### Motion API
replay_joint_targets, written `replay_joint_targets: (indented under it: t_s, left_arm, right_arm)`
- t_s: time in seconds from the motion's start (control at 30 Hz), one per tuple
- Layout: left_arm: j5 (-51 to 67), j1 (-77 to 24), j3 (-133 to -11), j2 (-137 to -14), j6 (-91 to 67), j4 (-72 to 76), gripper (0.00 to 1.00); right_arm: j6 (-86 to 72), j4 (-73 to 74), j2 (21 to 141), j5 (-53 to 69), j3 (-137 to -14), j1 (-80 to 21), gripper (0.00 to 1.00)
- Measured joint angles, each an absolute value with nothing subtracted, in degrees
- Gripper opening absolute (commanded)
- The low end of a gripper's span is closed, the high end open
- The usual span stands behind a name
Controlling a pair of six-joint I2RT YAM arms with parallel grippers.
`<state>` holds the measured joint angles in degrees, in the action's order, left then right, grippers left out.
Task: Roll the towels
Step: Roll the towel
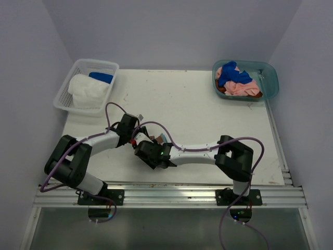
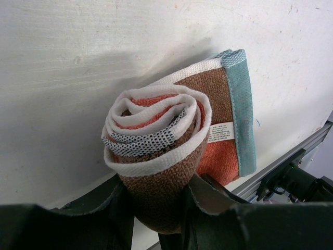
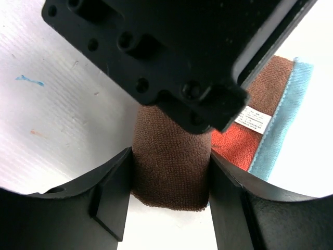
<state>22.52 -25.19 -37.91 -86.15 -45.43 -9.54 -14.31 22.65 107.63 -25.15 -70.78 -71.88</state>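
Note:
A brown towel point(image 2: 156, 135) with white edging is wound into a roll near the table's front edge. Its loose tail lies flat, showing an orange face and a teal border point(image 2: 242, 114). My left gripper point(image 2: 156, 208) is shut on one end of the roll, its fingers pressing into the cloth. In the right wrist view the same brown roll point(image 3: 171, 156) sits between the fingers of my right gripper point(image 3: 170, 182), which touch it on both sides. From above, the left gripper point(image 1: 136, 136) and right gripper point(image 1: 144, 147) meet, hiding most of the towel point(image 1: 160, 138).
A white mesh basket point(image 1: 112, 66) at the back left holds a rolled white towel point(image 1: 88, 91) and a blue one point(image 1: 100, 77). A teal tub point(image 1: 270, 78) at the back right holds loose pink point(image 1: 242, 86) and blue point(image 1: 229, 73) towels. The metal rail point(image 1: 171, 195) runs along the front edge.

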Motion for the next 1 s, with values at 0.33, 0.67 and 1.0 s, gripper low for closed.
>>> replay_joint_targets:
  t_s: [0.33, 0.67, 1.0]
  left_arm:
    - [22.5, -25.2, -37.9, -86.0, -45.4, -9.8, 0.36]
    - [22.5, -25.2, -37.9, -86.0, -45.4, -9.8, 0.36]
    - [22.5, -25.2, -37.9, -85.9, -45.4, -9.9, 0.36]
  right_arm:
    - [-14.5, 23.5, 106.7, -29.6, -71.5, -74.1, 0.61]
    - [-14.5, 23.6, 103.9, -33.1, -73.8, -76.1, 0.61]
    - [-15.0, 23.3, 104.9, -31.3, -73.9, -76.2, 0.65]
